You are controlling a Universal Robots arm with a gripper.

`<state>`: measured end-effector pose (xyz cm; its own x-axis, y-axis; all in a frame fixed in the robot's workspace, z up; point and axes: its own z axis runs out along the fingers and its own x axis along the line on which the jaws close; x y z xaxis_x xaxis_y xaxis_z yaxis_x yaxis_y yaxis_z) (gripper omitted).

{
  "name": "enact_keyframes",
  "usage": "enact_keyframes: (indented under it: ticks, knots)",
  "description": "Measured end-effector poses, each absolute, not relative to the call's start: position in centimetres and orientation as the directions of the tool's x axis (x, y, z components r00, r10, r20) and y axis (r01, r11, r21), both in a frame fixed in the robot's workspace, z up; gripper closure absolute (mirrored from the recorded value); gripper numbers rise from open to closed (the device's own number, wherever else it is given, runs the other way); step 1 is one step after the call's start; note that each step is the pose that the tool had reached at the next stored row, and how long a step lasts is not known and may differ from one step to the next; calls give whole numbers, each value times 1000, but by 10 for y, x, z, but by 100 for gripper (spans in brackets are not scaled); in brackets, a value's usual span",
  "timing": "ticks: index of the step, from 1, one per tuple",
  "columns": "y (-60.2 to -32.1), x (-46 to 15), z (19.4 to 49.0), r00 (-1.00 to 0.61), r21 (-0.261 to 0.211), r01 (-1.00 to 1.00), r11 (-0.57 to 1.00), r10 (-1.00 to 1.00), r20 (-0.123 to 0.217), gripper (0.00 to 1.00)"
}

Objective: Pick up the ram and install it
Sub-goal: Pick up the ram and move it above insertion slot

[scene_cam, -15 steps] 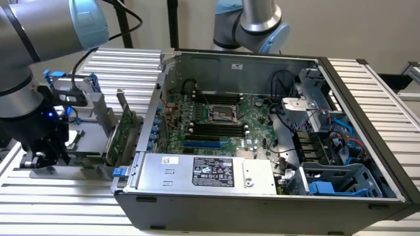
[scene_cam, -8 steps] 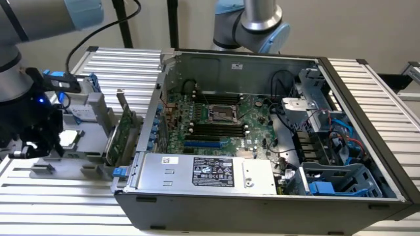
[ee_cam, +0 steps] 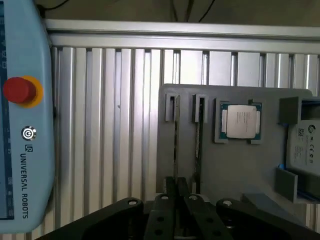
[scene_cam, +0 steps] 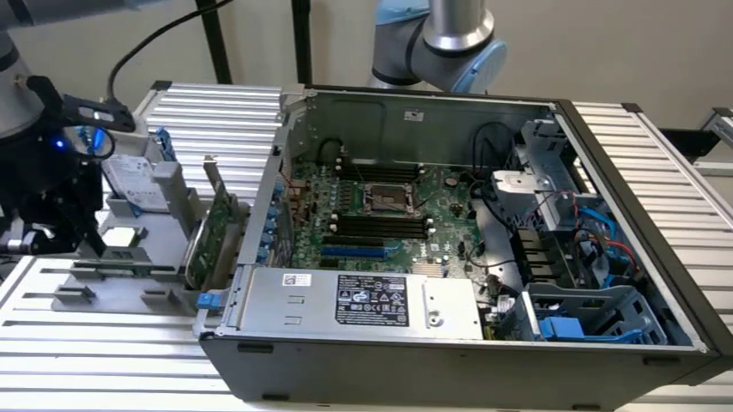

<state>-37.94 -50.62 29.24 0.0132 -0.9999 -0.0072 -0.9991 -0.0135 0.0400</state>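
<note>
Well, Gripper [ee_cam: 177,182]: pressed nearly together in the wrist view, pinching what looks like the ram [ee_cam: 176,142] by its upper edge.
Ram: at the tray [ee_cam: 225,170], in line with a small slotted holder [ee_cam: 170,108], beside a second narrow strip [ee_cam: 198,145]; it has cleared the holder.
Computer case [scene_cam: 458,382]: lying open, the ram not installed in it.
Holder: a knock against it could make the ram tilt or slip from the pinch.
Second strip: it runs so near that a sideways drift could knock it or catch a finger on it.
Memory slots [scene_cam: 380,227]: if the stick has skewed in the grip, its ends would miss the latches, and pressing down then could bend it or harm the contacts.
Ram's long axis: parallel to the second strip and to the table slats [ee_cam: 122,125], running from the fingertips toward the table's edge rail [ee_cam: 185,37].
Ram's stance: on edge, its thin side to the wrist camera, close to upright as far as I can judge.
</note>
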Motion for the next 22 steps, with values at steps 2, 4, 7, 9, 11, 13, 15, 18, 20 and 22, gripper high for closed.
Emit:
enact_keyframes:
  ticks: [2, 4, 7, 9, 11, 13, 15, 18, 20, 22]
  knots:
    - [-506, -375, 301, 13, 40, -999, -13, -1000, -9, 100]
    - [-506, -371, 309, 13, 40, -999, -14, -1000, -10, 100]
    - [-506, -363, 321, 13, 40, -999, -14, -1000, -13, 100]
    - [-506, -357, 329, 13, 40, -999, -14, -1000, -15, 100]
    - [-506, -351, 337, 13, 40, -999, -14, -1000, -17, 100]
    - [-506, -344, 345, 13, 40, -999, -14, -1000, -20, 100]
    - [-506, -336, 351, 13, 40, -999, -14, -1000, -24, 100]
    - [-507, -323, 361, 13, 40, -999, -15, -999, -30, 100]
    - [-507, -314, 367, 14, 40, -999, -15, -999, -36, 100]
    - [-507, -305, 372, 14, 40, -999, -15, -999, -43, 100]
